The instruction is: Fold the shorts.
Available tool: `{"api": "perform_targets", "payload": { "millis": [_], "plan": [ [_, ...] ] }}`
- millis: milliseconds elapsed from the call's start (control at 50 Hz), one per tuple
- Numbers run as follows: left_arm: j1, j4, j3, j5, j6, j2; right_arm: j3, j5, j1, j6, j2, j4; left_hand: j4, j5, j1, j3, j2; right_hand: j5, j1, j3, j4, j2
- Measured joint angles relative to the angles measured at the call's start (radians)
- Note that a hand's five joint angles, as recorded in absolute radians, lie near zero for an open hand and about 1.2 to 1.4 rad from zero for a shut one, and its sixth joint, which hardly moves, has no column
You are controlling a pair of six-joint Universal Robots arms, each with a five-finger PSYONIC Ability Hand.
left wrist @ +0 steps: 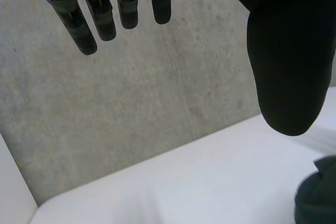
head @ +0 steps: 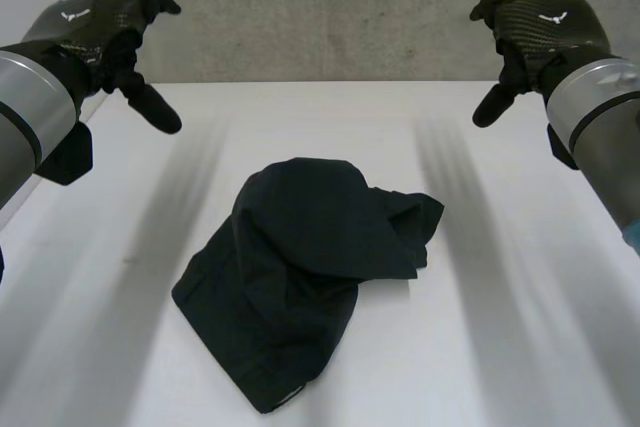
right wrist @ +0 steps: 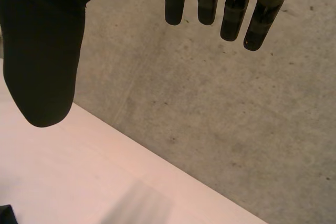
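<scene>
Head view looks down on a pair of black shorts (head: 300,277) lying in a loose, crumpled heap on the white surface (head: 500,347), at the centre and lower middle of the frame. The cloth is bunched rather than flat: a rounded hump sits at its upper part, a folded flap juts toward the right of the frame, and a stitched hem runs along its lower edge near the bottom of the frame. Neither arm touches the cloth. At the upper left of the frame the left robot hand (head: 105,32) is held up above the surface, well apart from the shorts, and at the upper right the right robot hand (head: 535,32) is raised in much the same way, with a grey concrete wall (head: 330,7) behind both. In the left wrist view the left robot hand is spread and holds nothing, its fingers (left wrist: 79,30) straight and side by side and its thumb (left wrist: 286,61) set wide apart from them; a dark edge of the shorts lies on the surface beyond the thumb's tip. In the right wrist view the right robot hand is likewise spread and empty, its fingers (right wrist: 233,14) straight, its thumb (right wrist: 44,61) well away from them, with bare surface and wall beyond.
</scene>
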Motion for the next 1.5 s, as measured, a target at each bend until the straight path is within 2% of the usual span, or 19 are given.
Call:
{"api": "perform_targets", "payload": {
  "millis": [140,380,440,560,680,860,920,940,960,980,1000,1040,1160,1200,1280,1380,1440,1460,1500],
  "plan": [
    [0.0,-0.048,0.014,-0.003,0.0,-0.007,-0.023,0.005,-0.005,-0.001,0.007,0.034,0.0,0.0,0.0,0.0,0.0,0.0,0.0,0.0,0.0,0.0],
    [0.003,0.013,-0.028,-0.007,0.006,-0.003,-0.001,-0.025,-0.001,-0.024,0.009,0.041,0.0,0.0,0.0,0.0,0.0,0.0,0.0,0.0,0.0,0.0],
    [0.01,0.052,-0.072,-0.006,0.024,-0.011,0.043,-0.067,-0.002,-0.062,0.007,0.041,0.0,0.0,0.0,0.0,0.0,0.0,0.0,0.0,0.0,0.0],
    [0.053,0.103,-0.195,0.012,0.125,-0.063,0.219,-0.218,-0.04,-0.17,0.001,0.001,0.0,0.0,0.0,0.0,0.0,0.0,0.0,0.0,0.0,0.0],
    [0.085,0.107,-0.289,0.076,0.179,-0.163,0.38,-0.332,-0.09,-0.215,-0.003,-0.078,0.0,0.0,0.0,0.0,0.0,0.0,0.0,0.0,0.0,0.0],
    [0.076,0.107,-0.328,0.148,0.165,-0.326,0.497,-0.352,-0.104,-0.21,-0.001,-0.18,0.041,0.032,0.051,0.041,0.045,0.0,0.0,0.0,0.0,0.0],
    [0.069,0.117,-0.321,0.15,0.153,-0.371,0.518,-0.35,-0.103,-0.209,0.0,-0.208,0.309,0.293,0.343,0.303,0.309,0.0,0.0,0.0,0.0,0.0],
    [0.068,0.12,-0.318,0.149,0.151,-0.377,0.52,-0.349,-0.103,-0.209,0.0,-0.211,0.507,0.485,0.546,0.499,0.529,0.0,0.0,0.0,0.0,0.0],
    [0.066,0.13,-0.312,0.146,0.147,-0.389,0.524,-0.348,-0.102,-0.208,0.001,-0.219,0.573,0.547,0.615,0.564,0.572,0.0,0.0,0.0,0.0,0.0],
    [0.065,0.14,-0.305,0.14,0.145,-0.395,0.526,-0.347,-0.102,-0.208,0.001,-0.222,0.824,0.78,0.861,0.812,0.822,0.0,0.0,0.0,0.0,0.0],
    [0.065,0.14,-0.305,0.14,0.145,-0.395,0.526,-0.347,-0.102,-0.208,0.001,-0.222,0.824,0.78,0.861,0.812,0.822,0.0,0.0,0.0,0.0,0.0],
    [0.066,0.177,-0.279,0.105,0.144,-0.402,0.53,-0.345,-0.101,-0.208,0.002,-0.231,0.976,0.908,0.913,0.956,0.974,0.0,0.0,0.0,0.0,0.0],
    [0.068,0.269,-0.189,-0.019,0.158,-0.38,0.529,-0.344,-0.101,-0.208,0.001,-0.234,0.988,0.91,0.913,0.968,0.987,0.0,0.0,0.0,0.0,0.0],
    [0.069,0.352,-0.104,-0.107,0.188,-0.346,0.529,-0.344,-0.102,-0.208,0.0,-0.233,0.988,0.91,0.914,0.968,0.987,0.0,0.0,0.0,0.0,0.0],
    [0.066,0.476,-0.008,-0.158,0.264,-0.309,0.533,-0.343,-0.102,-0.208,-0.001,-0.232,0.992,0.91,0.914,0.973,0.99,0.0,0.0,0.0,0.0,0.0],
    [0.026,0.598,0.052,-0.155,0.353,-0.301,0.54,-0.343,-0.1,-0.208,-0.002,-0.232,0.993,0.91,0.914,0.977,0.991,0.0,0.0,0.0,0.0,0.0],
    [-0.072,0.716,0.088,-0.099,0.43,-0.329,0.55,-0.342,-0.098,-0.208,-0.003,-0.233,0.996,0.91,0.915,0.979,0.992,0.0,0.0,0.0,0.0,0.0],
    [-0.072,0.716,0.088,-0.099,0.43,-0.329,0.55,-0.342,-0.098,-0.208,-0.003,-0.233,0.996,0.91,0.915,0.979,0.992,0.0,0.0,0.0,0.0,0.0],
    [-0.161,0.774,0.1,-0.025,0.461,-0.371,0.554,-0.339,-0.099,-0.208,-0.004,-0.235,0.997,0.91,0.919,0.982,0.992,0.0,0.0,0.0,0.0,0.0]
  ]
}}
